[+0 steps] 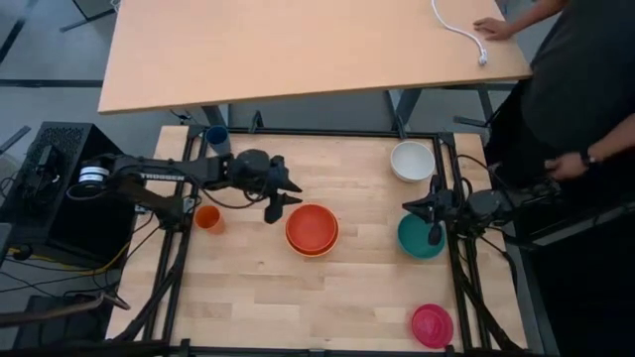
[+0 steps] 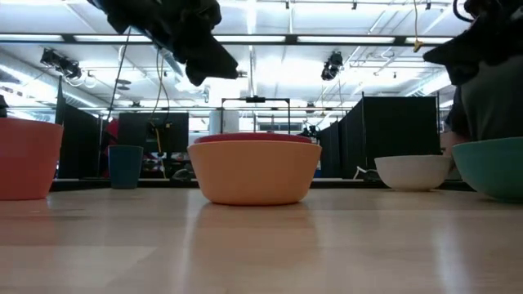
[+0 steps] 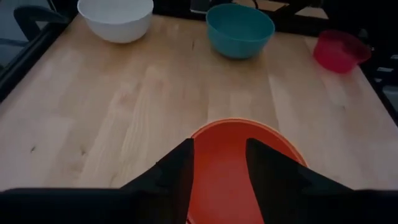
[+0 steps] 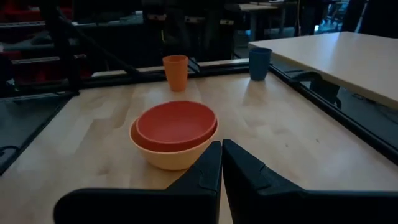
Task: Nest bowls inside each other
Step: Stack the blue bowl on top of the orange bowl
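The pale wooden table, butcher-block in grain with a black metal frame round it, carries everything here. Near its middle sits the yellow-orange bowl, a smooth round plastic dish with a curved wall, and the red-orange bowl rests nested inside it, tilted a little so its rim rides higher on one side. Toward the right edge stands the teal bowl, deep and glossy, and beyond it, at the far right corner, the white bowl, matte and wider at the lip. The magenta-pink bowl lies alone at the near right corner, well apart from the others. The left gripper hangs above the table just to the left of the nested pair, its two dark tapered fingers parted with a gap between them and nothing held. The right gripper hovers over the teal bowl's back left rim with its fingers pressed flat together, empty. A small orange cup, straight-sided, stands at the left edge of the table, and a small dark blue cup of the same shape stands at the far left corner. A person's hand rests on the larger tan desk behind.
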Controlling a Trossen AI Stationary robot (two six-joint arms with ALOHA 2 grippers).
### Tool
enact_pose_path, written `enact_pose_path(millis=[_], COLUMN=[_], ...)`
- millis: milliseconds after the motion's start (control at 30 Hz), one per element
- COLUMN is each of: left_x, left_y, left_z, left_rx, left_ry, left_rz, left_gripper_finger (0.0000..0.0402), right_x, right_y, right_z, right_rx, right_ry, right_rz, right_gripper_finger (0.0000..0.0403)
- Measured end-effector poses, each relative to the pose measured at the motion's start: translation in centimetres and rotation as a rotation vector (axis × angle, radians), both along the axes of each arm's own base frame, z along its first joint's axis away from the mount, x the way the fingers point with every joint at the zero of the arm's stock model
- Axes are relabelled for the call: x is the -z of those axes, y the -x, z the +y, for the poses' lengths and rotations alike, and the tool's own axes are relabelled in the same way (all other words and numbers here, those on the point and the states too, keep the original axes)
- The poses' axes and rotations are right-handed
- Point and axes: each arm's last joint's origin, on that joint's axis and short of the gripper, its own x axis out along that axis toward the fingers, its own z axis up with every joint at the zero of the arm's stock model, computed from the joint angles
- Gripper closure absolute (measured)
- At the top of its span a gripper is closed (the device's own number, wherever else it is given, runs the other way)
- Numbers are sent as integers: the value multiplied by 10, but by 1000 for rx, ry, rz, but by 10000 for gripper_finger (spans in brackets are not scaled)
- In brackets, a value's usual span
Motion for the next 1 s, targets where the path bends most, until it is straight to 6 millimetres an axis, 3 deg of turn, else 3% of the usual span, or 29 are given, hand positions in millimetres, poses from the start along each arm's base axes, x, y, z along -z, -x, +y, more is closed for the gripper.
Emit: enact_pose_path(millis=[367, 433, 633, 1000], left_x=[6, 7, 8, 8], left_y=[1, 1, 2, 2], left_z=[-1, -1, -1, -2], left_rx=[21, 25, 40, 53], left_ry=[4, 2, -9, -4], left_rz=[12, 16, 28, 29], left_gripper_finger=[269, 269, 269, 270], right_x=[-32, -34, -26, -12], right_y=[3, 4, 4, -9], right_z=[0, -1, 2, 8], right_rx=[8, 27, 24, 96], right_ry=[-85, -108, -216, -333], right_rz=[68, 157, 380, 544], right_gripper_finger=[403, 403, 403, 398])
